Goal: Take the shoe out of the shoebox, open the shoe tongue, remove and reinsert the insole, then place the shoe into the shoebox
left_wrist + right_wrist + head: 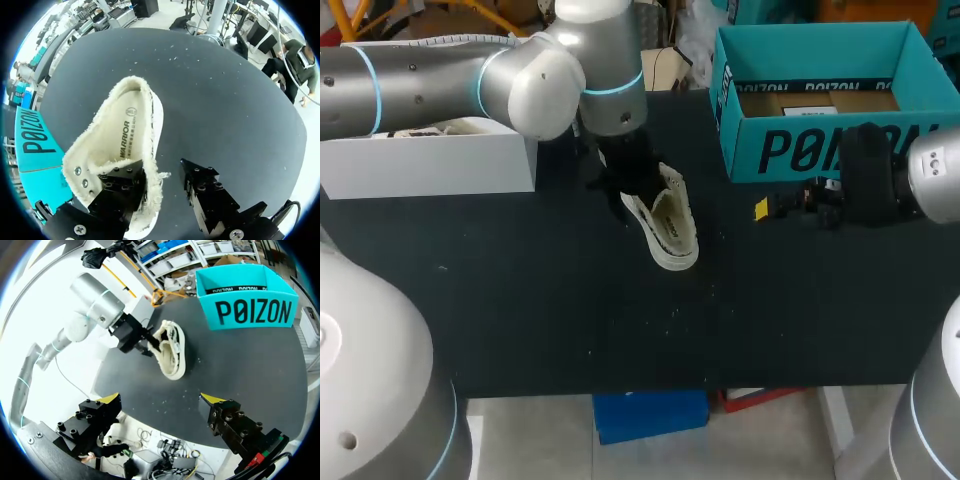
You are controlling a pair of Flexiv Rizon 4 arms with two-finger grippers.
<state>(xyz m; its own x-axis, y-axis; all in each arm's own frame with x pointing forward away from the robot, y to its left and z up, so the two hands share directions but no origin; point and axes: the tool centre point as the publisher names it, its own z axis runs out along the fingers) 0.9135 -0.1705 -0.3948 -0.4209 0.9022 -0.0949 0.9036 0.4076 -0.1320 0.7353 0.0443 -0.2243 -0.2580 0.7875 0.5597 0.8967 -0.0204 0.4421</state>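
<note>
A white canvas shoe (672, 225) lies on the black table (520, 300), its opening turned toward my left gripper (632, 198). In the left wrist view the shoe (125, 135) shows its cream insole (124, 137). My left gripper (160, 175) straddles the frayed collar: one finger (120, 182) lies over the collar and the other (202, 187) stands clear over the table, so it is open. The teal shoebox (740, 135) stands upright at the back right. My right gripper (161, 400) hovers open and empty, well short of the shoe (172, 352).
A white box (430, 160) sits at the back left under my left arm. My right gripper (775, 207) hangs in front of the teal shoebox (250, 312). Small white specks dot the table near the shoe.
</note>
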